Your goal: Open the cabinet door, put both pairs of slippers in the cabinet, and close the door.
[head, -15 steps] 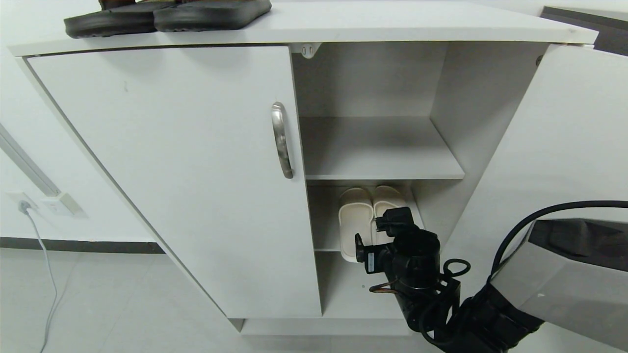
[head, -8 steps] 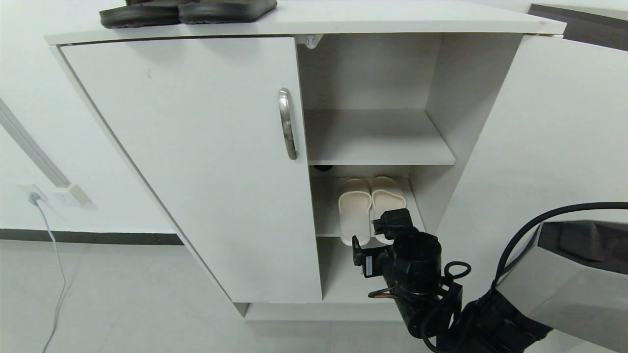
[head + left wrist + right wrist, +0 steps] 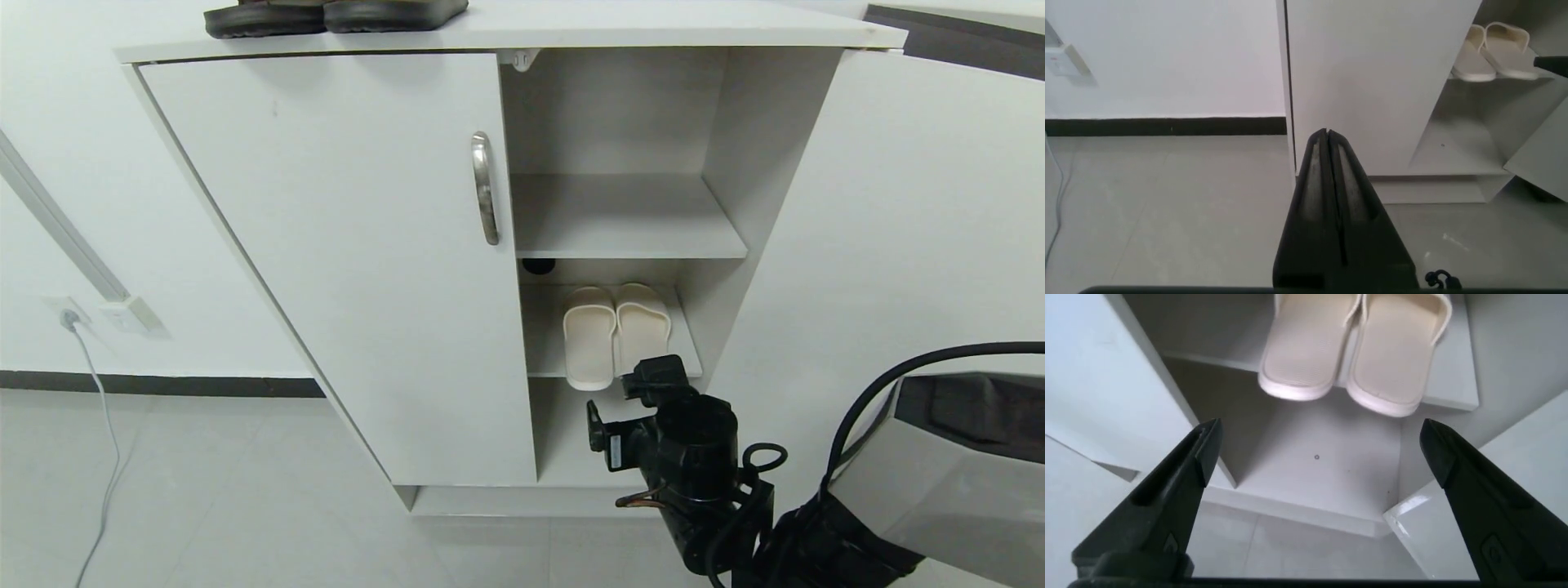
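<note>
White wood makes up the cabinet [image 3: 653,34]. Its right door [image 3: 898,212] is swung wide open. Its left door [image 3: 351,261] is shut and has a shiny metal handle [image 3: 485,200].

Inside, the cream slippers [image 3: 616,331] sit side by side on the lower shelf [image 3: 539,335], under the top shelf. Their near ends stick out a little over the shelf's front edge. The black slippers [image 3: 335,12] lie on top of the cabinet, at the far left.

The right gripper [image 3: 1319,437] hangs low, just in front of the open side, near the cream slippers. Its jaws are spread wide with nothing between them. The left gripper [image 3: 1327,135] is over the grey floor [image 3: 1167,204], with its jaws pressed tight together and holding nothing.
</note>
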